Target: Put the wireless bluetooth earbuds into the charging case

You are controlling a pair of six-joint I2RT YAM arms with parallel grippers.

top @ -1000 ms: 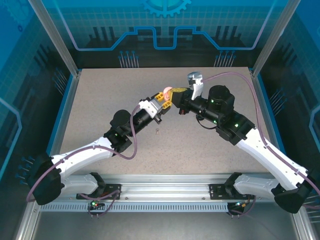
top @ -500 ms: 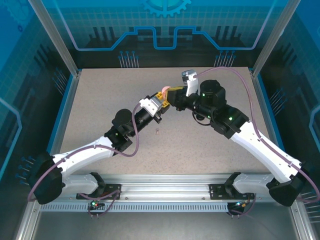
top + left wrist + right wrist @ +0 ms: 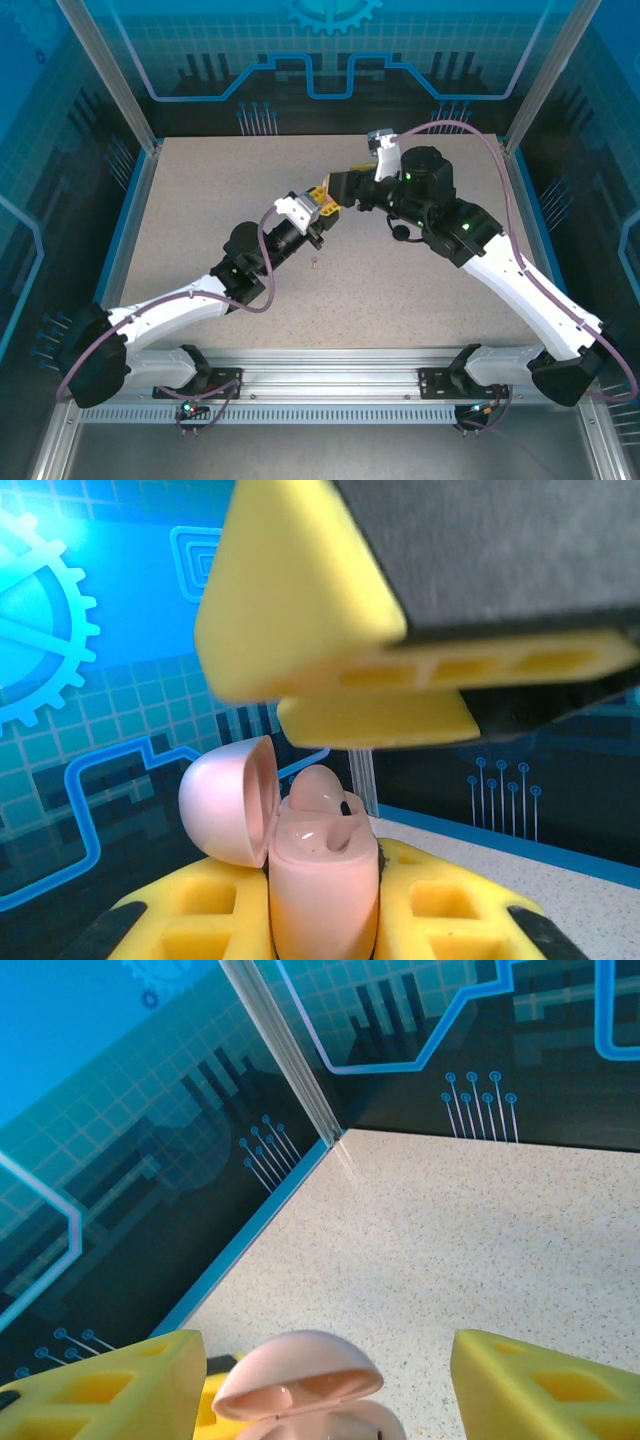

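Watch the withdrawal: brush the domed lid (image 3: 228, 798) or the bud and you could flick it out, or twist the slick shell in its grip. Your left fingers (image 3: 190, 920), soft yellow ribbed foam, are clamped on the glossy pale-pink rounded charging case (image 3: 322, 890), held above the speckled beige surface (image 3: 450, 1240) with the lid hinged open. A smooth pinkish-white earbud (image 3: 316, 785) sits inside, seemingly proud of its well. Your right fingers (image 3: 545, 1390) stand apart, straddling the case.
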